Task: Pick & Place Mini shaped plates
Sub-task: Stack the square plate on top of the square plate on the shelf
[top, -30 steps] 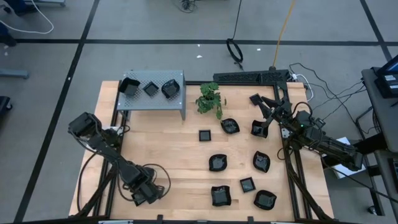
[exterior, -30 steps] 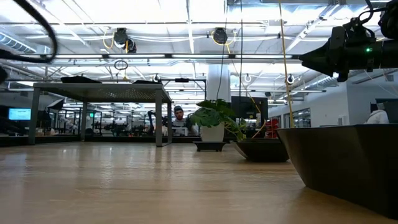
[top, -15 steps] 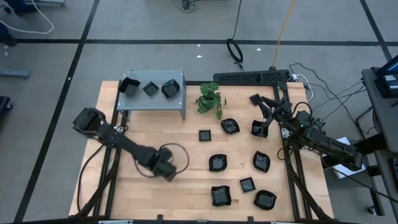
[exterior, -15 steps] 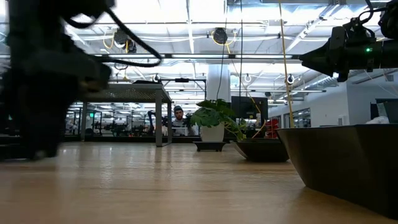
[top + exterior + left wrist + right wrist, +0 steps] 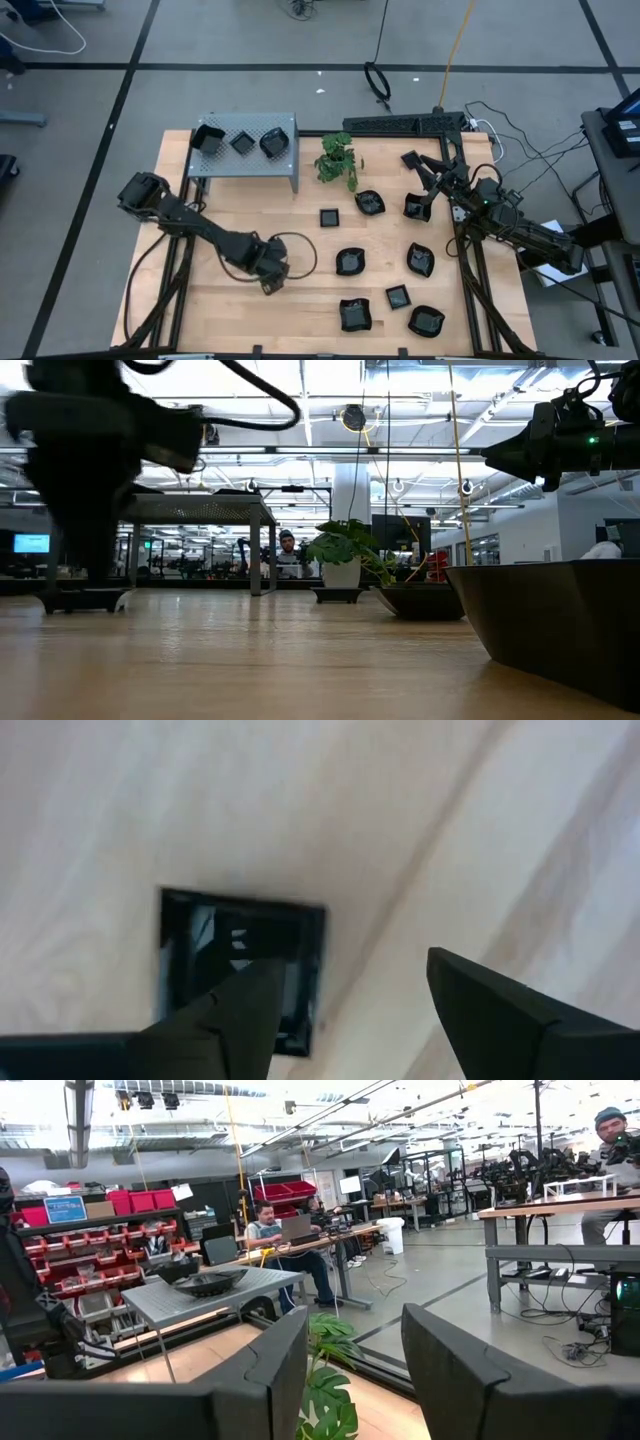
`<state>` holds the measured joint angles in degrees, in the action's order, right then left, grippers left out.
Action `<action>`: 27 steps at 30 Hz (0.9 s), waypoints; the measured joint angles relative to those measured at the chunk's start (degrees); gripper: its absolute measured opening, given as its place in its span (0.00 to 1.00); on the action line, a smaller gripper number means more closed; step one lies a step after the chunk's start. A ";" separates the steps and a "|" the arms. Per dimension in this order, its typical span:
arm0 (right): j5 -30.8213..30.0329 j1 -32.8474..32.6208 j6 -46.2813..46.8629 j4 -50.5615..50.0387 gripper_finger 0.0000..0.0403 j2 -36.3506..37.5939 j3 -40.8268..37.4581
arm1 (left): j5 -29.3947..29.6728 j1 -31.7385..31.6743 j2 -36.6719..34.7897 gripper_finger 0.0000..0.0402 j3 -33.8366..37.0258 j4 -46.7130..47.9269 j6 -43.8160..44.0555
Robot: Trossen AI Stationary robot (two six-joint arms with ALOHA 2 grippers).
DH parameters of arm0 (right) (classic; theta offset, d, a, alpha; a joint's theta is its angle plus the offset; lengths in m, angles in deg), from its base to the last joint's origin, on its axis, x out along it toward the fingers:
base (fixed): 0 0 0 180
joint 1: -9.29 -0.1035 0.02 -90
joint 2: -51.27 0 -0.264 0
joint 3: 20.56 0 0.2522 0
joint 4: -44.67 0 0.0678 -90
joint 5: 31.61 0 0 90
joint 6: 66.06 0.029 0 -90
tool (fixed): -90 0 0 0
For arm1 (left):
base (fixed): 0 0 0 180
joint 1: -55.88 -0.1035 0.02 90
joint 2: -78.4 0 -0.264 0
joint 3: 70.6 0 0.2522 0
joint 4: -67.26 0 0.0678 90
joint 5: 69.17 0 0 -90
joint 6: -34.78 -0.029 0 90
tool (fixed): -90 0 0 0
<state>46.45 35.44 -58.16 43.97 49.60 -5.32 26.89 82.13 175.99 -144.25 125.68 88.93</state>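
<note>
The left arm [image 5: 190, 225] reaches from the table's [image 5: 300, 290] 9 o'clock edge in toward the middle, its wrist bent down. The left gripper [image 5: 272, 277] hangs low over the wood at about 7 o'clock of the table's centre, fingers apart and holding a small square plate. Its wrist camera looks past the two fingers [image 5: 235, 1015] at the square plate [image 5: 240, 955] they hold.

The right arm [image 5: 510, 225] rests along the 3 o'clock edge, and the right gripper [image 5: 425, 180] is raised at about 2 o'clock, fingers apart and empty, just beside a plate [image 5: 416, 207].

Eight plates lie loose over the table's right half, from a small square one [image 5: 329, 217] near the centre to a roundish one [image 5: 426, 321] at 5 o'clock. Three more [image 5: 241, 141] sit on the box [image 5: 245, 160] at 11 o'clock, with the plant [image 5: 338, 160] just to its 3 o'clock side.
</note>
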 joint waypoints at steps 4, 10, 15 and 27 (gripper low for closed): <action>0.00 0.00 -0.01 0.00 0.38 -0.02 0.02 | 2.23 3.27 -0.03 0.62 0.17 3.14 -1.71; 0.02 0.00 -0.02 0.00 0.38 -0.02 0.01 | 10.93 7.16 -0.01 0.62 2.12 4.39 -8.26; 0.00 0.02 -0.02 0.00 0.38 -0.02 0.02 | 14.58 7.86 -0.03 0.62 3.89 2.52 -10.37; 0.00 0.02 -0.02 0.00 0.38 -0.02 0.02 | 13.51 7.58 -0.05 0.53 6.88 -2.19 -9.03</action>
<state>46.45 35.46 -58.18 43.97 49.58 -5.31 40.40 89.71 175.94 -137.37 123.48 79.91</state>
